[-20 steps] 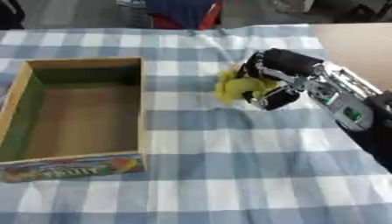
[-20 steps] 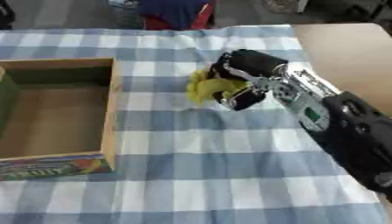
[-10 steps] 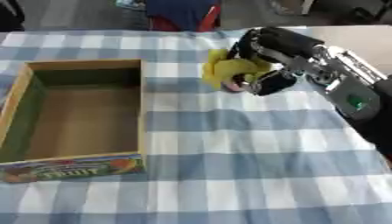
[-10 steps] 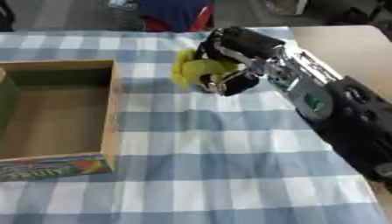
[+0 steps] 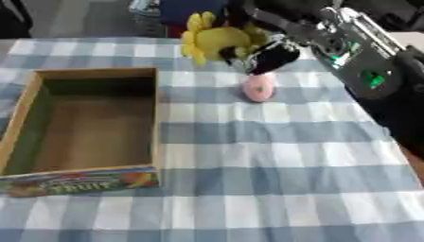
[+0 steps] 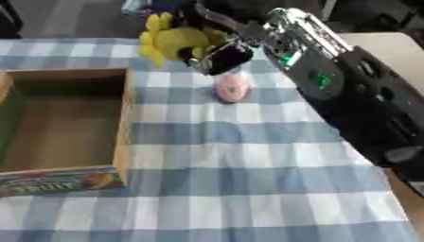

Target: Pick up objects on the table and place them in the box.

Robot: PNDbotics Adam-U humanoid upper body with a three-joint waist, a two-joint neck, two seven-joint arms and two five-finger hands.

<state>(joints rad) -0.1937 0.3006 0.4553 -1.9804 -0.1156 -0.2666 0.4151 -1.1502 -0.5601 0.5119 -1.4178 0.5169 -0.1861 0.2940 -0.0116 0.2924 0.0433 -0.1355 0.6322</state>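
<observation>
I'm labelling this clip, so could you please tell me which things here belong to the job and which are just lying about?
Job:
right hand, curled round the yellow plush toy
pink object on the checked cloth
open box

Lying about:
blue and red item beyond the table's far edge

- One yellow soft plush toy (image 5: 217, 40).
- One small pink rounded object (image 5: 258, 88).
- One open cardboard box with a printed fruit label on its front (image 5: 81, 180).
- One blue-and-white checked cloth over the surface (image 5: 273, 179).
- One black robot hand (image 5: 267, 49).
</observation>
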